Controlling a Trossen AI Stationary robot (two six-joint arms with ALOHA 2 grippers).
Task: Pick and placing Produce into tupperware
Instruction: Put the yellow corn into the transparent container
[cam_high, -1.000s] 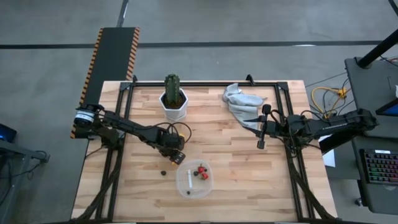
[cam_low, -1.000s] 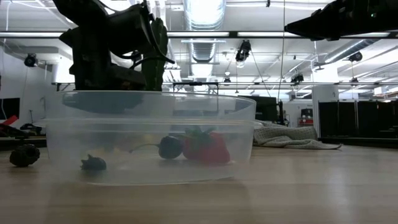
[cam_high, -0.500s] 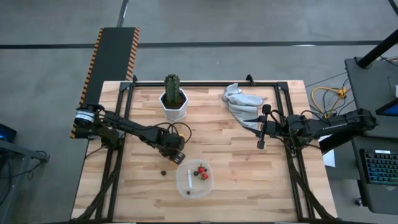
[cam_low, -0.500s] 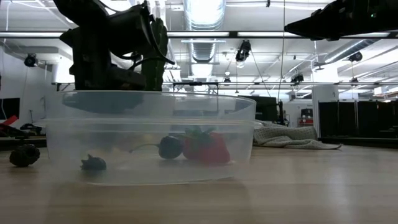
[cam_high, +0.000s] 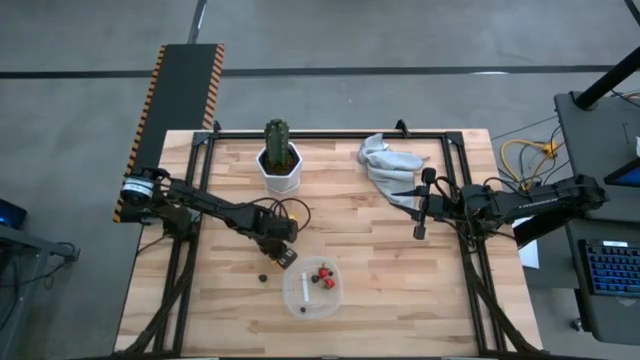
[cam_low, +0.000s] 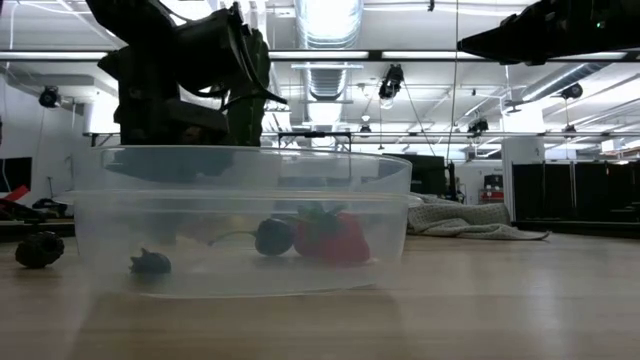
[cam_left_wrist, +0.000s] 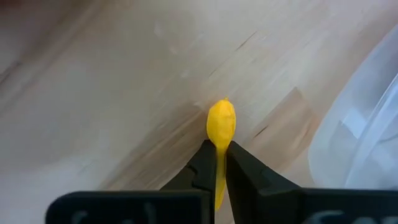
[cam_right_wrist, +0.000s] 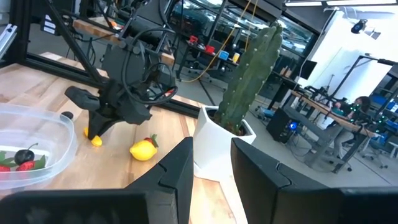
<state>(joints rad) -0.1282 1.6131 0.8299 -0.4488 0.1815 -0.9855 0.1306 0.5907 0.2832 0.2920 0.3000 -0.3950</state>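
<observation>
On the wooden desk (cam_high: 400, 260), the left hand (cam_left_wrist: 217, 163) pinches a yellow piece (cam_left_wrist: 221, 122); the tub (cam_high: 310, 288) sits just beside it, toward the front edge.

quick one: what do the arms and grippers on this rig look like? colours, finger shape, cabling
Both arms are dark, near-black and slender. The left gripper has two matte black wedge fingers tapering to narrow tips; a black cable loops above its wrist. The right gripper has the same tapering black wedge fingers. The left arm's base joint carries a white band.
</observation>
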